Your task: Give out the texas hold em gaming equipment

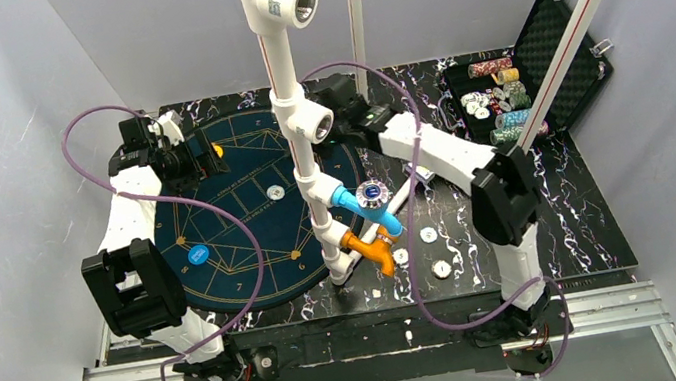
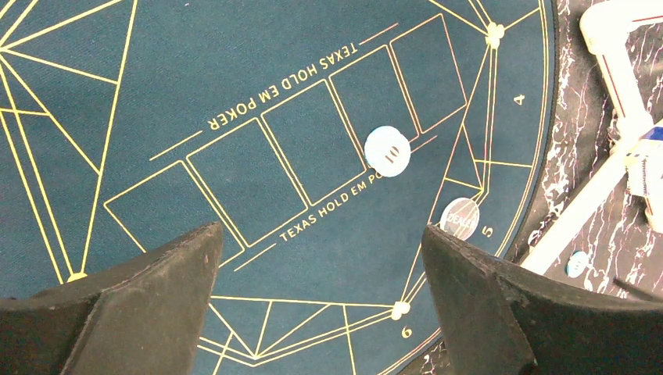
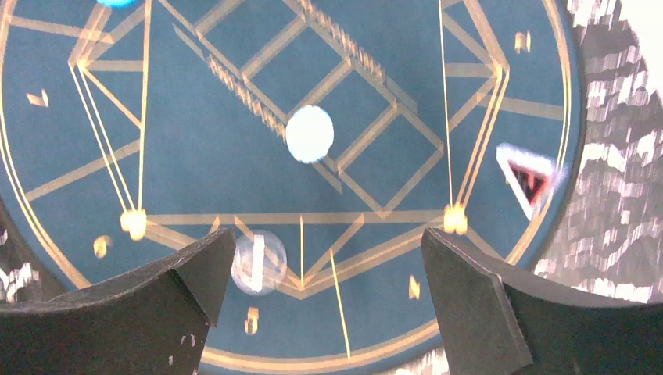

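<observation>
Top view: poker mat [image 1: 247,214] carries one white chip [image 1: 276,192], a blue chip [image 1: 198,255] and a yellow chip [image 1: 218,151]. Most stock sits stacked in the case [image 1: 555,47]; loose chips [image 1: 429,235] lie on the table. No cards seen, so the task is judged early. The pipe frame [image 1: 303,155] hides part of the mat.

Left wrist: left gripper [image 2: 320,242] spread, empty, above the mat.

Right wrist: right gripper [image 3: 328,238] spread, empty, over the mat's right edge.
</observation>
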